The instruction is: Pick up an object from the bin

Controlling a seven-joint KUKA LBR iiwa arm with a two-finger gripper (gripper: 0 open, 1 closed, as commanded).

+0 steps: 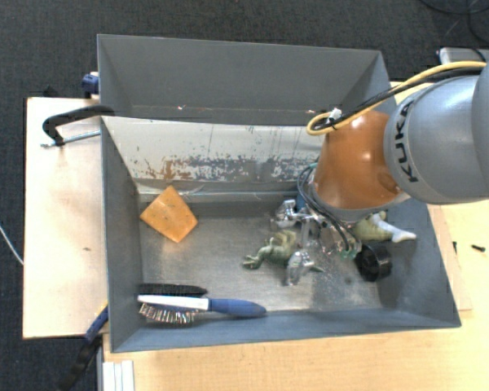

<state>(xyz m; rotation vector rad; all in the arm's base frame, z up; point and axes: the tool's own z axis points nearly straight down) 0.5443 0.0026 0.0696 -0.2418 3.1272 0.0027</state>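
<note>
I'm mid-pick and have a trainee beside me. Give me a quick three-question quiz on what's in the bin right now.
1. True or false: the blue-handled brush lies along the wall of the bin nearest the view's bottom edge.
2. Fill in: the round piece just right of the gripper is coloured ___.
3. Which thing is the gripper over? A) the brush B) the green toy figure C) the round piece

Key: 1 true; 2 black; 3 B.
</note>
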